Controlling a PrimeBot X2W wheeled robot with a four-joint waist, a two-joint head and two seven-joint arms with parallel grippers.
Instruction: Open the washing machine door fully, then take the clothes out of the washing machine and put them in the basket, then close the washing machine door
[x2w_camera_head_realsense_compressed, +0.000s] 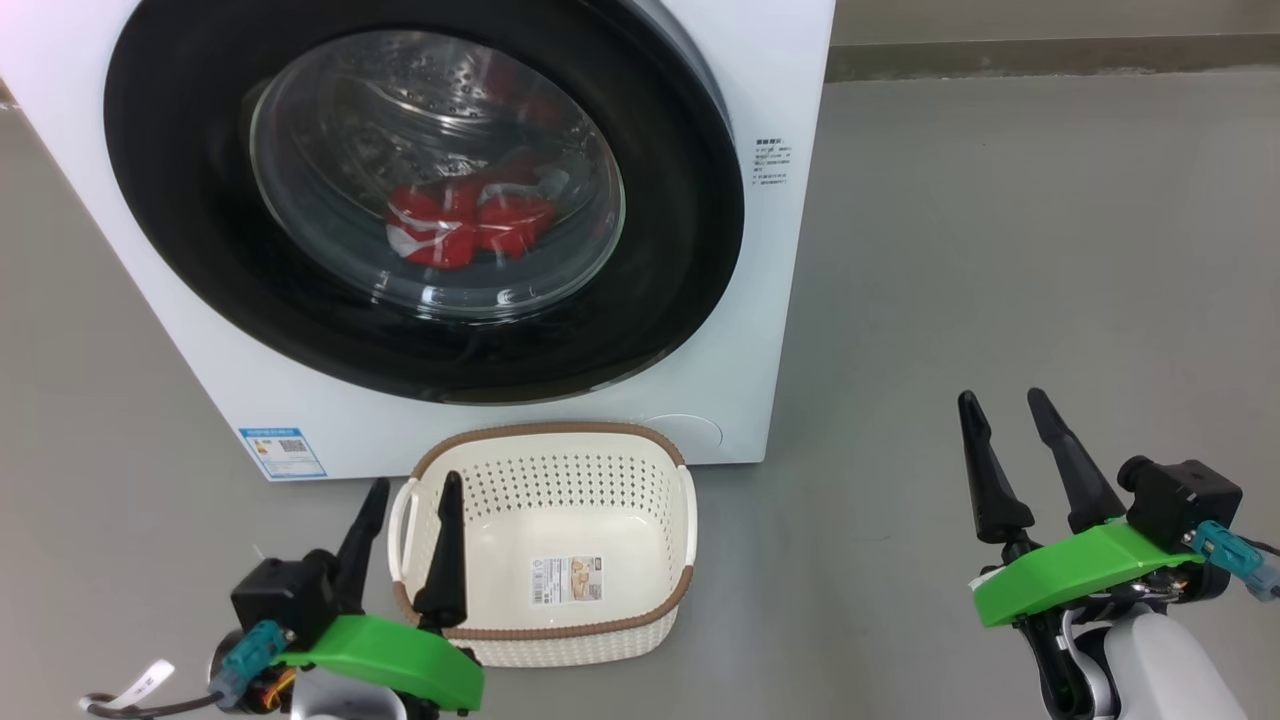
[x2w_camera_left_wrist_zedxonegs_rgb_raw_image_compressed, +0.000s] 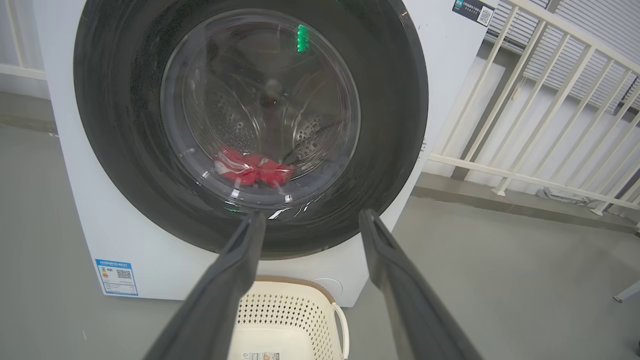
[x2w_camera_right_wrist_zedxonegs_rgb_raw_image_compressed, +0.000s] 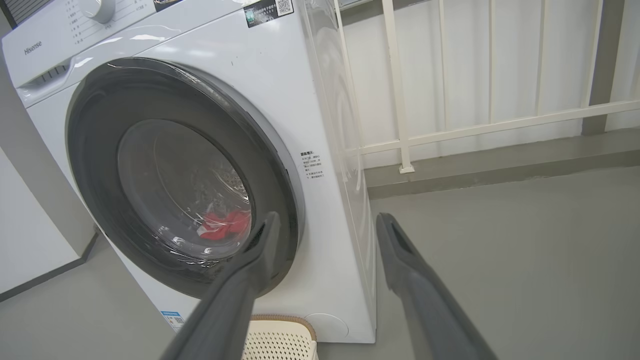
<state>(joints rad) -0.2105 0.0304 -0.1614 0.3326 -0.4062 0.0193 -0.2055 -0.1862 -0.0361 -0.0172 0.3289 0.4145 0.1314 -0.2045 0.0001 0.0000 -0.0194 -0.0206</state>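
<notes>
Grippers sit nearest, low in the head view: the left gripper (x2w_camera_head_realsense_compressed: 416, 482) has its two dark fingers spread apart and holds nothing, and from this angle the fingers cross the left end of the basket (x2w_camera_head_realsense_compressed: 548, 429); whether they touch its rim cannot be told. The right gripper (x2w_camera_head_realsense_compressed: 1001, 396) is well off to the right over bare grey floor (x2w_camera_head_realsense_compressed: 1000, 250), its fingers also parted and empty. The basket stands upright on the floor just in front of the washing machine (x2w_camera_head_realsense_compressed: 780, 300), between the two grippers but much closer to the left one, with nothing inside except a sticker (x2w_camera_head_realsense_compressed: 567, 580) on its bottom. Behind it, the washing machine door (x2w_camera_head_realsense_compressed: 180, 200) lies shut against the white front, its glossy black ring framing the bulging glass window. Through that glass the clothes (x2w_camera_head_realsense_compressed: 465, 225) show as a red heap with white patches at the bottom of the perforated steel drum. A blue label (x2w_camera_head_realsense_compressed: 282, 453) is stuck at the machine's lower left corner, and small printed text (x2w_camera_head_realsense_compressed: 772, 163) sits to the right of the door. Farthest back, in the right wrist view, a cream railing (x2w_camera_right_wrist_zedxonegs_rgb_raw_image_compressed: 450, 132) runs along the wall beside the machine.
</notes>
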